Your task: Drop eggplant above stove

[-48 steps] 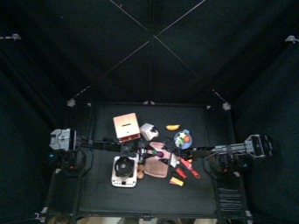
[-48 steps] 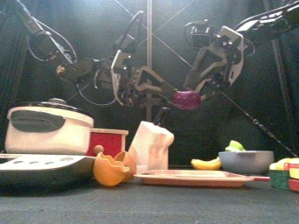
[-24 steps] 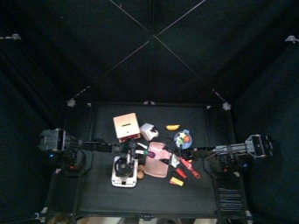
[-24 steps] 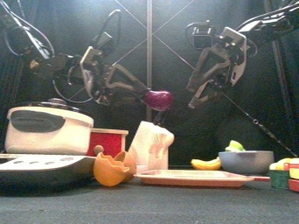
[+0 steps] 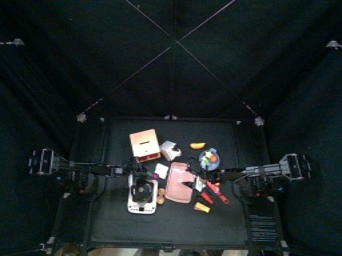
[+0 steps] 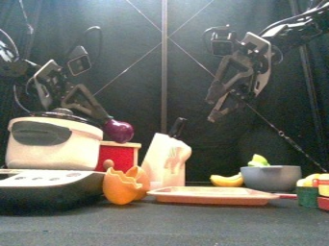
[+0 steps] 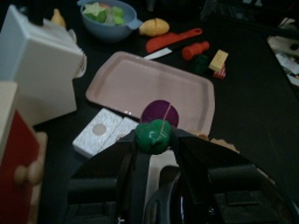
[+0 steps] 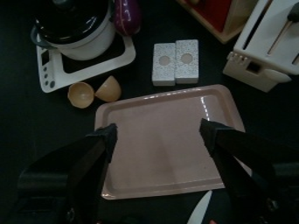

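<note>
My left gripper (image 7: 156, 142) is shut on the eggplant (image 7: 158, 114), which is purple with a green cap. In the front view the eggplant (image 6: 119, 131) hangs in the air just right of the pot lid, above the red box. A small white toy food cut in two, with a round disc on each half, lies on the table close beside the eggplant. In the right wrist view it (image 8: 177, 61) appears as two white blocks side by side, between the pot and the pink tray (image 8: 163, 140). My right gripper (image 8: 162, 140) is open and empty, high above the tray.
A white pot (image 6: 52, 139) on its base stands front left, with a red box (image 6: 118, 154) behind it. A white slotted block (image 6: 164, 159), orange shell halves (image 6: 122, 184), a banana (image 6: 228, 180) and a bowl of greens (image 6: 270, 176) surround the tray.
My left arm has swung left and down with the eggplant, from mid-table height to beside the pot. The right arm has hardly moved.
</note>
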Controlling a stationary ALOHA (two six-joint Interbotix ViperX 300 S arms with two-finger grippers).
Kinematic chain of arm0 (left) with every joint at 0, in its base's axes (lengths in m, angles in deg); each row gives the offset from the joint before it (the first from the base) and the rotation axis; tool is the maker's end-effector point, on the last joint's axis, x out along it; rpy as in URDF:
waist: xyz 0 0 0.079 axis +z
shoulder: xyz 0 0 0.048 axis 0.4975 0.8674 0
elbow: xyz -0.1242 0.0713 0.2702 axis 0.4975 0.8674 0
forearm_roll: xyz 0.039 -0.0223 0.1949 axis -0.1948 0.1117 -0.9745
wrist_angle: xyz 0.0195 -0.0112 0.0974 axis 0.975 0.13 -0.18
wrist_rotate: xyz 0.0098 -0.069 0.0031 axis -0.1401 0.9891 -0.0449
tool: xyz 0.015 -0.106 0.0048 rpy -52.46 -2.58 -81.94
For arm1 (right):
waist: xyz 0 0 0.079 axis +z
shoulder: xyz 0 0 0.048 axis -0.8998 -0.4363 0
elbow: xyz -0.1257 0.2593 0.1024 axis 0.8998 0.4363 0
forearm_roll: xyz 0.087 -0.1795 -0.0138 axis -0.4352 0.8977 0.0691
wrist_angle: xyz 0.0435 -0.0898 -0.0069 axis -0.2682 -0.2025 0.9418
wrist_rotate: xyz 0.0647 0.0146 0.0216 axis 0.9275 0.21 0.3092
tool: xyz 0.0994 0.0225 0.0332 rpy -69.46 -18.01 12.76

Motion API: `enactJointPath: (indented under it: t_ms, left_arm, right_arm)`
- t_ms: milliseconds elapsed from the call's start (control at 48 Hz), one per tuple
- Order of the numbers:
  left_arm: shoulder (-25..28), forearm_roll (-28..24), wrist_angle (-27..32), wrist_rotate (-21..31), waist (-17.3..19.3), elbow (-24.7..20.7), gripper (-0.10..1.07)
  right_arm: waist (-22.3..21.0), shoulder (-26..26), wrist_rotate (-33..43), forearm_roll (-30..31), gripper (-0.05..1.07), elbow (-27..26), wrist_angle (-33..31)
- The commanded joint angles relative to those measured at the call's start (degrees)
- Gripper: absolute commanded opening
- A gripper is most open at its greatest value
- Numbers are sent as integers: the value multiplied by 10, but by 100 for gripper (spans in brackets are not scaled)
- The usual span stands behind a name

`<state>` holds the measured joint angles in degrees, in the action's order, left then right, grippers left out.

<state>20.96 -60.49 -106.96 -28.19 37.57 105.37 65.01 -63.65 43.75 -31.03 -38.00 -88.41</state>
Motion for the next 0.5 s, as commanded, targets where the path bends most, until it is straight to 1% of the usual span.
enactJointPath:
  t_ms: [0,146,271,375,479]
  left_arm:
    - [-19,9,34,0,4,5,69]
    - [-36,21,93,0,11,13,69]
    - [-40,27,149,2,20,13,70]
    - [-40,38,171,2,30,12,72]
    - [-40,48,175,2,35,12,76]
  right_arm:
    - [0,1,1,-1,104,-11,2]
    - [0,-4,0,-1,104,-12,0]
    - [0,-7,-1,0,104,-13,0]
    - [-1,-8,-3,1,104,-14,0]
    - [-2,-10,-3,1,104,-14,0]
